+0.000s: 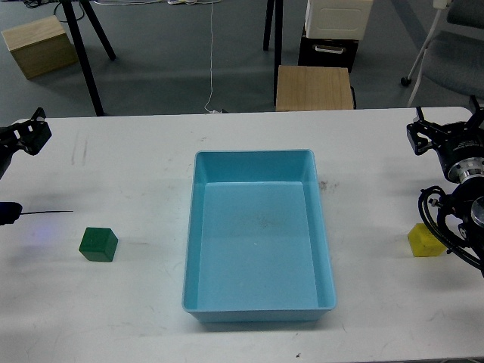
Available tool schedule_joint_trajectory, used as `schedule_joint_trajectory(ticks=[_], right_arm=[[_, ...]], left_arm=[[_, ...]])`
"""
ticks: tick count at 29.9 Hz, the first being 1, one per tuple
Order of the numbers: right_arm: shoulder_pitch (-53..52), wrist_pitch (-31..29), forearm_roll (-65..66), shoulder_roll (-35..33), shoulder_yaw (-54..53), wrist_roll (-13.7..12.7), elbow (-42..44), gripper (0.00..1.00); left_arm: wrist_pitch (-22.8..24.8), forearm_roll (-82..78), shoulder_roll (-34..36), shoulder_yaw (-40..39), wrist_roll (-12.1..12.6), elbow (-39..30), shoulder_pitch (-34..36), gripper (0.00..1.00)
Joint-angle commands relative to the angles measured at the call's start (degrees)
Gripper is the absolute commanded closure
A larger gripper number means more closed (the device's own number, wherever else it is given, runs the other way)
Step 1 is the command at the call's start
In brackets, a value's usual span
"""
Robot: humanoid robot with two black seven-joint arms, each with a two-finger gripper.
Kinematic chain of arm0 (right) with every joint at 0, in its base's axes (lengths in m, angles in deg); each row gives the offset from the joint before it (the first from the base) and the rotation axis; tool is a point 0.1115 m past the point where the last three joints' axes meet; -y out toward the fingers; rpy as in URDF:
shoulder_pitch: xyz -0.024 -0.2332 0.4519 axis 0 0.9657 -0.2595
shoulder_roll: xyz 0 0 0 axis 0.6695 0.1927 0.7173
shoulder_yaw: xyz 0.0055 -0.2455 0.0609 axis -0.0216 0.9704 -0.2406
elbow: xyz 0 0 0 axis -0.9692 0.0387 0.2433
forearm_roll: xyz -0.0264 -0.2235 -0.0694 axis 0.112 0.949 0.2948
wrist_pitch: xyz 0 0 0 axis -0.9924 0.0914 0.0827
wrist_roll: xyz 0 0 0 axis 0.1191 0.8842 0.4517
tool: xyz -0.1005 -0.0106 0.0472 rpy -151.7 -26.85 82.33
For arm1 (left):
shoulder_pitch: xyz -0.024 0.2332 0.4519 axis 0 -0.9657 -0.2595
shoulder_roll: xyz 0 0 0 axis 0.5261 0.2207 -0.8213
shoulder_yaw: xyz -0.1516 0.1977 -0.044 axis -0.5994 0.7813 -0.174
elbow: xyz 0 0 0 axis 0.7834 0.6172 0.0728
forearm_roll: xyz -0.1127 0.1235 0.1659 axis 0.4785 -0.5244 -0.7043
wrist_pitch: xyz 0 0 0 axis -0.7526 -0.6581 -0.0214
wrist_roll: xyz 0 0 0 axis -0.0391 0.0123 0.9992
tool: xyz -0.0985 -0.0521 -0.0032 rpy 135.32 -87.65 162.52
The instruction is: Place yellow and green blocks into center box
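The dark green block (pixel 98 244) sits on the white table, left of the light-blue tray (pixel 254 154), which lies empty in the middle. The yellow block (pixel 425 240) sits on the table right of the tray, its right side partly hidden by my right arm's cables. My left gripper (pixel 30 134) is at the far left edge, well above and left of the green block. My right gripper (pixel 425 138) is at the far right, beyond the yellow block. Both are dark and small; the right one's fingers stand open, but I cannot tell how the left one's fingers stand. Neither touches a block.
Behind the table's far edge on the floor stand a tan wooden box (pixel 314 88), a black box (pixel 328 51) with a white box (pixel 338 18) on top, another tan box (pixel 38 45) at far left, black stand legs (pixel 87 60) and a chair (pixel 454 53).
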Motion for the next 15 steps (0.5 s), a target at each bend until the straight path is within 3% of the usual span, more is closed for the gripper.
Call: schedule_joint_trajectory(ticks=[1,6,8,15], right_arm=[[0.6,0.08,1.38,-4.61,0.26,2.91,-2.5,0.01],[1.56,-0.01,2.17,-10.15,0.26,5.73,-5.14,0.01],[1.92,-0.01,4.71,-11.65,0.26,8.01,-5.93,0.01],[2.01,0.08,26.47,-20.07,1.57,8.16,-10.32,0.01]], left_arm=[[0.0,-0.09,0.21,-0.05,-0.02,0.0,-0.05,0.0],[-0.17,-0.09,0.29,0.21,-0.02,0.0,0.04,0.0],[-0.09,-0.53,0.73,1.08,-0.2,0.0,0.04,0.0],[-0.09,-3.61,3.1,2.67,-1.69,0.26,0.04,0.0]])
